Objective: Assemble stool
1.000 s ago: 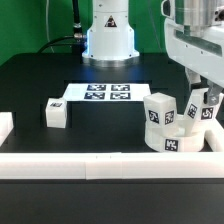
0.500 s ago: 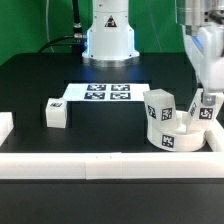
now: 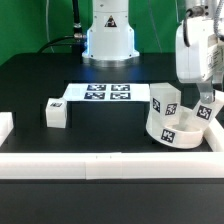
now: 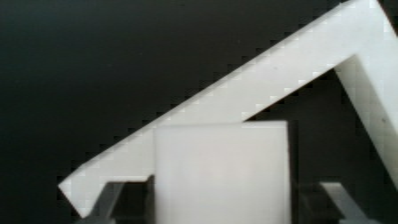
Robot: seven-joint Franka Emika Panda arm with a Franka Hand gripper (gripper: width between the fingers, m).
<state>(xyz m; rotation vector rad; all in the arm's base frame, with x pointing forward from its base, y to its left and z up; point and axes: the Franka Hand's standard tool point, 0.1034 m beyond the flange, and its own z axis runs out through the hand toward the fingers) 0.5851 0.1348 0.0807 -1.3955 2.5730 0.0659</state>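
Observation:
The round white seat disc (image 3: 178,130) sits at the exterior view's right, in the corner of the border rails, and looks tilted. One tagged block leg (image 3: 163,103) stands up from it and leans. My gripper (image 3: 205,104) hangs over the disc's far right side, around another leg (image 3: 206,114). In the wrist view that leg (image 4: 222,175) is a white block between my fingers (image 4: 114,203), with the jaws closed on it. A loose leg (image 3: 56,112) lies on the table at the exterior view's left.
The marker board (image 3: 105,93) lies mid-table before the arm's base (image 3: 108,35). A white border rail (image 3: 90,163) runs along the front, with a short piece (image 3: 5,125) at the left. The rails' corner (image 4: 267,90) shows behind the leg in the wrist view.
The seat disc has shifted and tipped, and its standing leg now leans. My hand has moved a little toward the exterior view's right, above the disc.

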